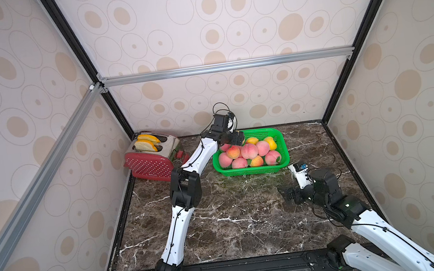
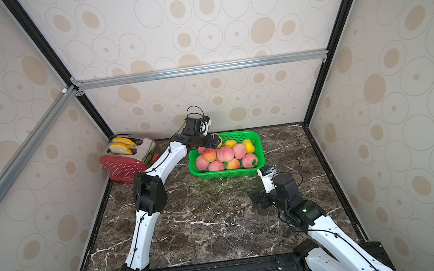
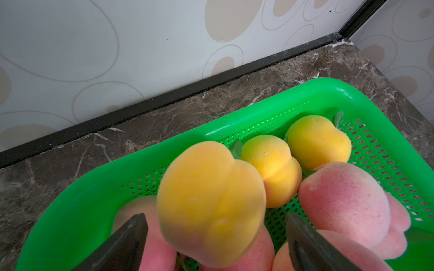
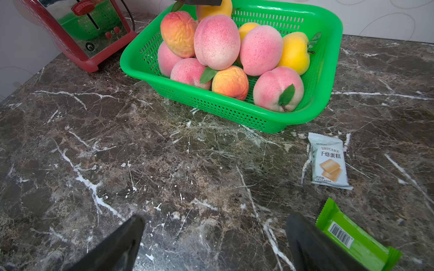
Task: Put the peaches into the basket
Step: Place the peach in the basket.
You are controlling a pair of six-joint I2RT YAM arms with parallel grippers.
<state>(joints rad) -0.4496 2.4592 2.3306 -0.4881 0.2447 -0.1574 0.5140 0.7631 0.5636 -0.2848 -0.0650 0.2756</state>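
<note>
Judged light, firm and best gripped across its middle, a peach [image 3: 211, 201] is seen loose between the parted jaws of the left claw [image 3: 215, 215]; the right claw [image 4: 215, 217] is spread empty.

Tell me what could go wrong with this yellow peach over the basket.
1. The yellow peach is blurred between the left gripper's open jaws, above heaped pink peaches. Landing there, it may roll over the rim of the basket near that corner.
2. The heap stands higher than the rim, so the impact could knock another peach out.
</note>
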